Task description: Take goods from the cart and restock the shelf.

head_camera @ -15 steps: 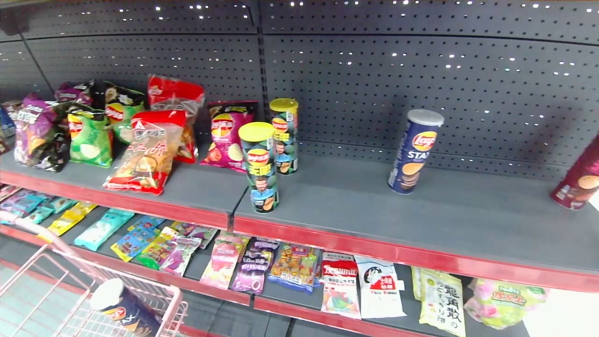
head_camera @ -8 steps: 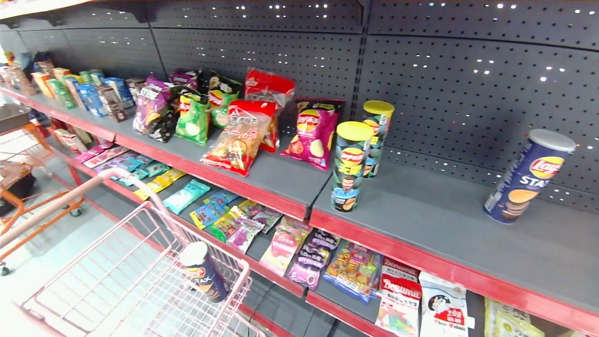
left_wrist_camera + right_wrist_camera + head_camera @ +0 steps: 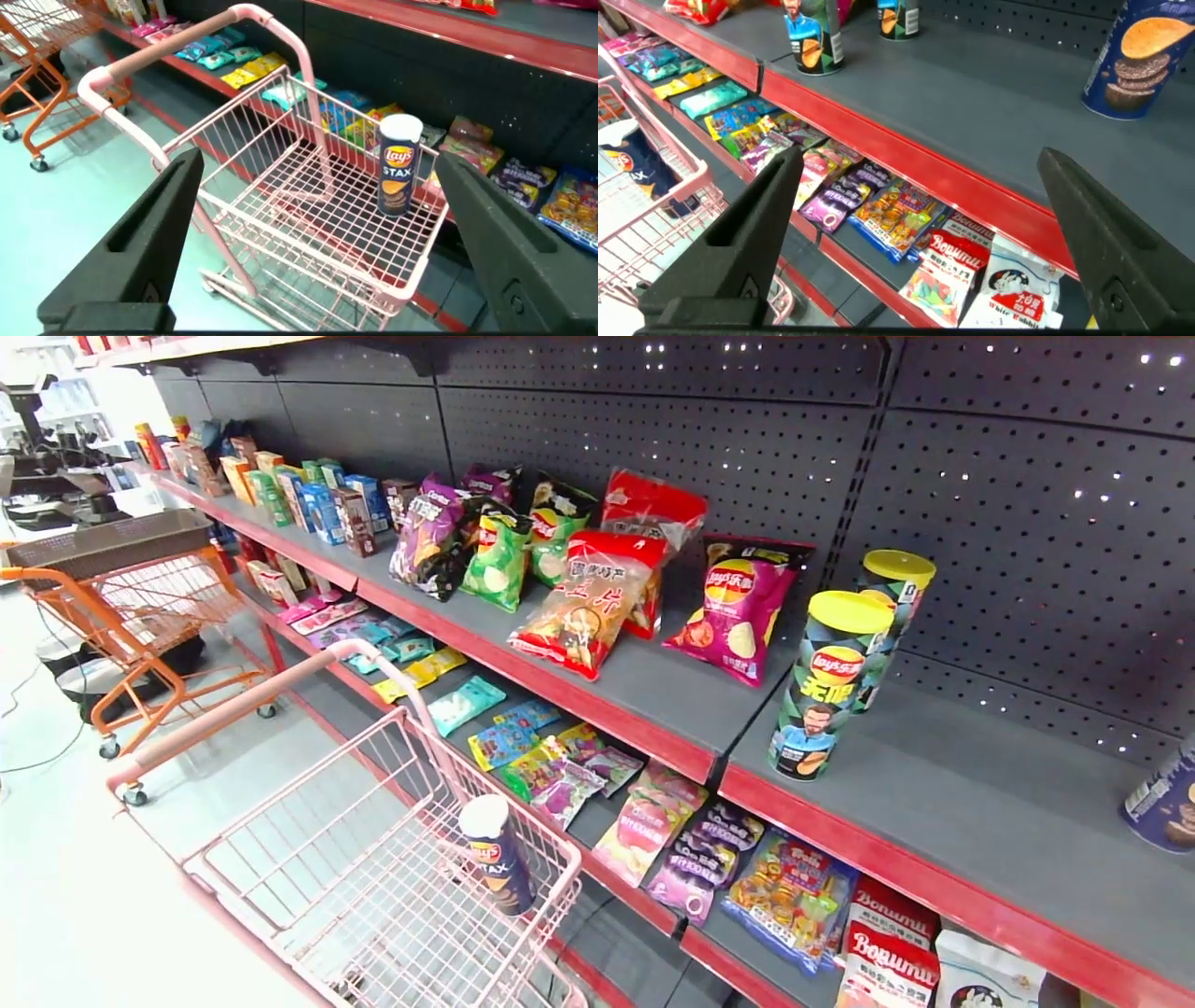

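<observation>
Shelf [image 3: 934, 784]: runs alongside the pink cart, with the handle at one end of the cart. There is a bare grey stretch between the yellow-lidded cans [image 3: 831, 686] and the blue can [image 3: 1134, 61], probably the best open room for restocking.
Red lip [image 3: 840, 840]: the shelf's front edge, above the cart's rim. A carried can likely has to clear it before being set down.
Pink cart [image 3: 243, 702]: its wire walls hem the goods in, so go in from above.
Left gripper [image 3: 318, 159]: above the cart, jaws spread wide, empty.
Right gripper [image 3: 920, 154]: off the cart's shelf side, facing the bare board, jaws wide, empty.
Stax can [image 3: 399, 163]: upright in the cart's corner nearest the shelf, close against the wire. Best to grip across the body below the lid, avoid the wire, and lift straight up past the rim.
</observation>
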You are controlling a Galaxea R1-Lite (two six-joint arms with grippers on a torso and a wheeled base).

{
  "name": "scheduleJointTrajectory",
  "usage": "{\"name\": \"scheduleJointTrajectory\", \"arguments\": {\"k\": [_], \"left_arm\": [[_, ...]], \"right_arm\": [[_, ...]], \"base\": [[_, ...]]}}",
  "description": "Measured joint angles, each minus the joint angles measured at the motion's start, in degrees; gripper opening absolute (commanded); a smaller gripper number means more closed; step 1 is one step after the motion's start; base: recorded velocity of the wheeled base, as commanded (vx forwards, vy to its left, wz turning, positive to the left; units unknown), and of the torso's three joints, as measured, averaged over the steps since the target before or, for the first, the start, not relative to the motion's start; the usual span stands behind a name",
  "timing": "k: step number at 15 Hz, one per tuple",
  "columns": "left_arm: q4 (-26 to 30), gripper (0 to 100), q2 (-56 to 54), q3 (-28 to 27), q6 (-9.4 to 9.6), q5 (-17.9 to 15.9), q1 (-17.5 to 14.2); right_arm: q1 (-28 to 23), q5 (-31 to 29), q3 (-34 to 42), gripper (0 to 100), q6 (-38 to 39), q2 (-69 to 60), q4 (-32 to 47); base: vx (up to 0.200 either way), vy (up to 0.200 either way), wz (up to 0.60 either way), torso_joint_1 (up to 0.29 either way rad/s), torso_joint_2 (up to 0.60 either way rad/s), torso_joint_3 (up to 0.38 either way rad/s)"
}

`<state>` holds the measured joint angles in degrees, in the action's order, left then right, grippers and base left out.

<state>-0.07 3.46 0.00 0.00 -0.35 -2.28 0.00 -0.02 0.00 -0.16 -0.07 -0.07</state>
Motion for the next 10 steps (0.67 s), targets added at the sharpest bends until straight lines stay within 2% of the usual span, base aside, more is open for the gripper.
{"name": "scheduleJointTrajectory", "arguments": {"k": [5,10], "left_arm": [[0.0,100,0.0,0.0,0.0,0.0,0.0],[0.0,100,0.0,0.0,0.0,0.0,0.0]], "right_arm": [[0.0,0.0,0.0,100,0.0,0.0,0.0],[0.0,0.0,0.0,100,0.1,0.0,0.0]], "base": [[0.0,0.0,0.0,-0.014,0.03,0.02],[0.0,0.0,0.0,-0.138,0.33,0.177]]}}
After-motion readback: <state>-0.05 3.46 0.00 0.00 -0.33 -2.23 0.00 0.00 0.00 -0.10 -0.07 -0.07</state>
